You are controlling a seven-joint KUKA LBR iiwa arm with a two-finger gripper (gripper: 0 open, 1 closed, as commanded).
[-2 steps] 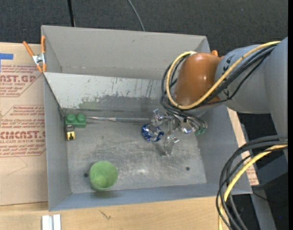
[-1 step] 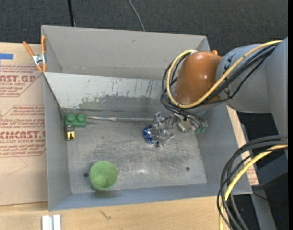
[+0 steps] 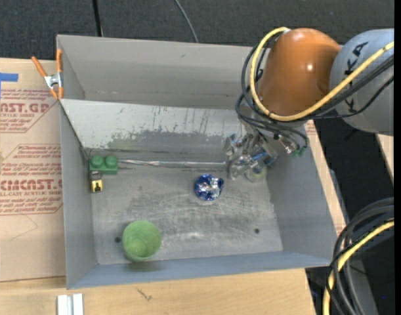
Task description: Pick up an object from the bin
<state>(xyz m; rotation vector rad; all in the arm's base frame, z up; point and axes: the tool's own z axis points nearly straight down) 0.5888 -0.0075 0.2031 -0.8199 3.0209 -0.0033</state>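
Few loose things in grey bin point(image 3: 187, 77); claw point(image 3: 246, 163) near right wall, just beside blue-and-white crumpled lump point(image 3: 208, 188); openness impossible to tell.

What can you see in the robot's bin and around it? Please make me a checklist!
Surface: grey bin floor, scratched and scuffed.
Job's things: blue-and-white crumpled thing in the middle; green cup near the front left corner; green block by the left wall, small yellow piece next to it.
Clutter: orange-handled clamp on the bin's left wall.
Gripper: the gripper is down in the bin's right part, just right of the crumpled thing.
Cables: yellow and black cables loop round the orange cover on the wrist.
Surroundings: dark floor behind the bin.
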